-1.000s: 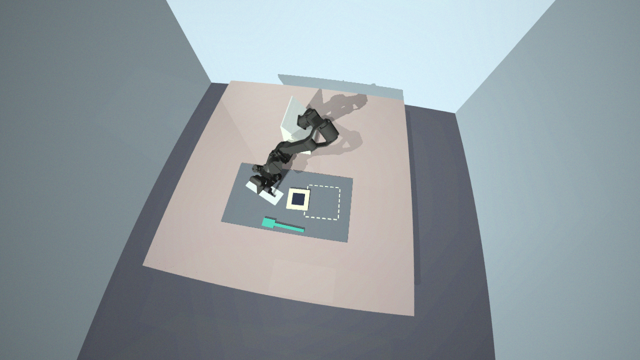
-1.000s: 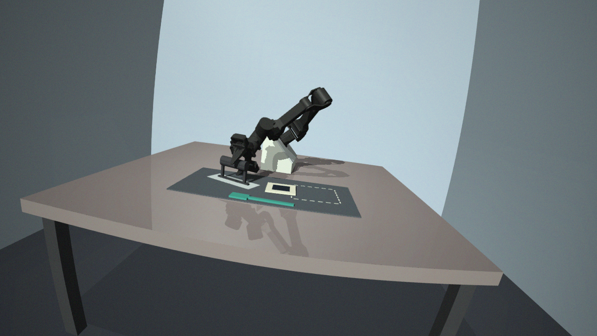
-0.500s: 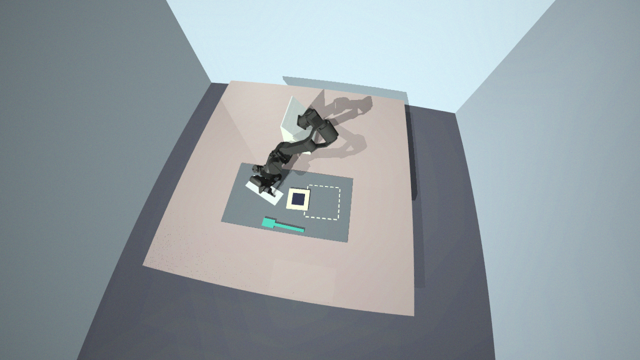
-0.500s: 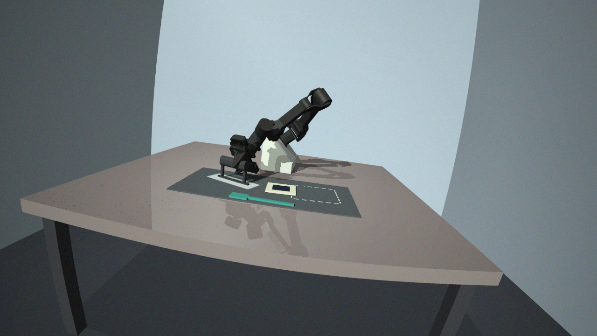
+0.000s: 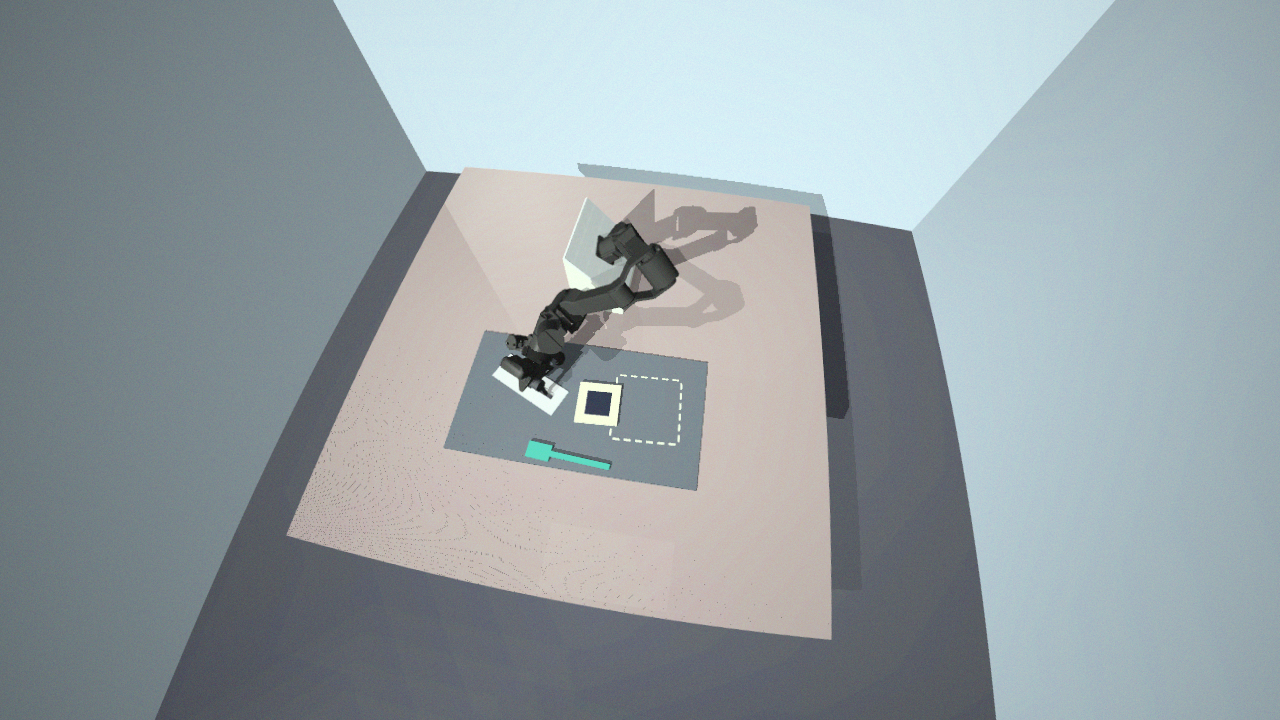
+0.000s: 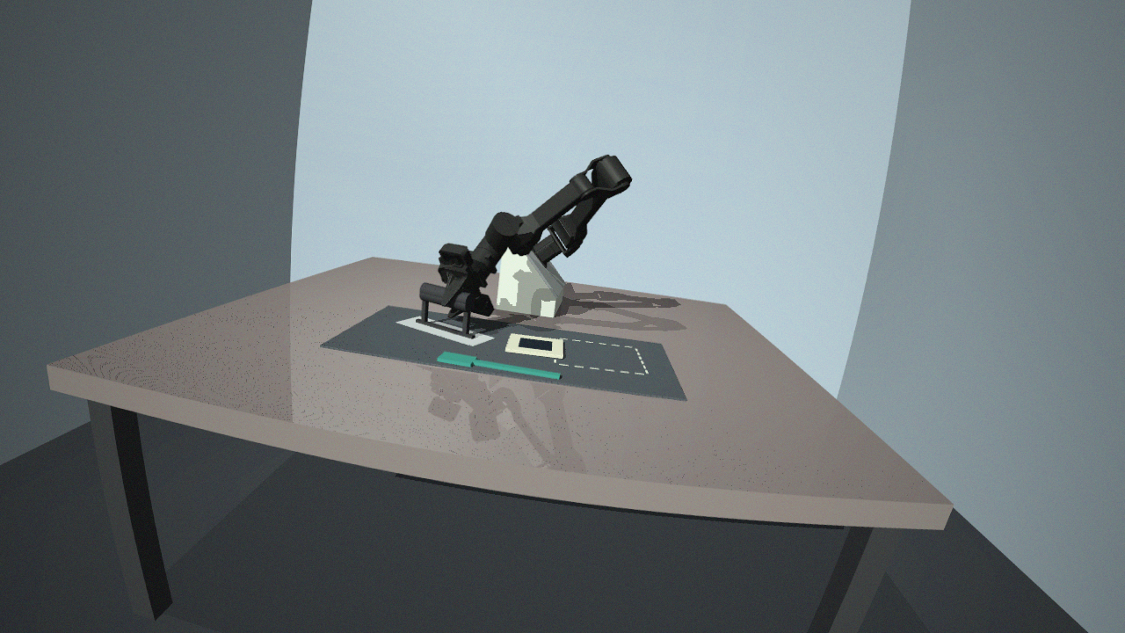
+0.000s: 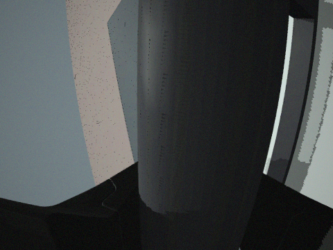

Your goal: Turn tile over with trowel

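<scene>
The trowel is a white flat blade (image 5: 554,402) (image 6: 480,339) with a black bar handle (image 7: 208,87) on two posts. It lies flat on the left part of the mat (image 5: 474,411) (image 6: 358,338). My gripper (image 5: 521,368) (image 6: 457,294) (image 7: 191,164) is low over it and shut on the handle, with a finger on each side in the wrist view. The cream tile (image 5: 597,402) (image 6: 535,344) lies flat right of the trowel, its dark square mark facing up. Its right edge overlaps the left side of the dashed outline (image 5: 681,382) (image 6: 646,373). The handle hides the fingertips' far parts.
A green flat tool (image 5: 538,450) (image 6: 456,360) with a long thin handle lies along the mat's front edge, in front of the trowel and tile. The pale arm base (image 5: 583,240) (image 6: 515,291) stands on the table (image 5: 760,537) (image 6: 707,440) behind the mat.
</scene>
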Robot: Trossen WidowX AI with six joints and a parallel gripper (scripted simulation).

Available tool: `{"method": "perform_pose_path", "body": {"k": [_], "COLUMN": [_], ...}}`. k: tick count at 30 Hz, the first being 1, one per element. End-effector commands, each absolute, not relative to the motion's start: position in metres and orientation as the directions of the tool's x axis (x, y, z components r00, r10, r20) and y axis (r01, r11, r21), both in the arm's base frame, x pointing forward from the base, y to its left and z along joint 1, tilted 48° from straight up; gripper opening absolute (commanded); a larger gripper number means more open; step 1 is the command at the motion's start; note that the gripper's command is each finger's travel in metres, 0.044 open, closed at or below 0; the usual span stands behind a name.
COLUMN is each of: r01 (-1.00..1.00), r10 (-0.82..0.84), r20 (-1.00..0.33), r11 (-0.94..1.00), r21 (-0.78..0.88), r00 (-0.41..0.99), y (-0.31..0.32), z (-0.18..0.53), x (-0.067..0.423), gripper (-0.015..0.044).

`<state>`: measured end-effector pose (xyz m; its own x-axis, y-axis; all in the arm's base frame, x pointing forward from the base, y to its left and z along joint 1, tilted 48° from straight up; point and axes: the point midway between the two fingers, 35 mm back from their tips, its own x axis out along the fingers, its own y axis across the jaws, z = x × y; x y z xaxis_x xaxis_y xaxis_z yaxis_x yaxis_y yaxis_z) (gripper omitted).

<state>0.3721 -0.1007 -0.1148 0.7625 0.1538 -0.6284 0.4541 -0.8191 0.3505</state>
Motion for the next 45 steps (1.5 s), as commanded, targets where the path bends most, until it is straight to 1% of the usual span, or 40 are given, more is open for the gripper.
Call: {"method": "perform_pose_path", "body": {"k": [1,11,17,25,32,45], "r01": [0.449,0.449,0.451,0.512,0.522,0.523], "r10": [0.146,0.147,0.148,0.239,0.323,0.325], "r20": [-0.625,-0.623,-0.62,-0.509,-0.412,-0.41], "r11": [-0.818,-0.817,-0.814,-0.694,-0.571,-0.568], "r21": [0.359,0.363,0.366,0.507,0.633,0.636], "r00": [0.767,0.769,0.771,0.827,0.852,0.852], "y": [-0.111,-0.142,-0.144,-0.133,-0.121,-0.112], "z": [-0.106,-0.076,-0.073,-0.066,-0.06,-0.068], "x": [0.372,0.366,0.365,0.383,0.394,0.397], "gripper": [0.0,0.0,0.0,0.0,0.0,0.0]}}
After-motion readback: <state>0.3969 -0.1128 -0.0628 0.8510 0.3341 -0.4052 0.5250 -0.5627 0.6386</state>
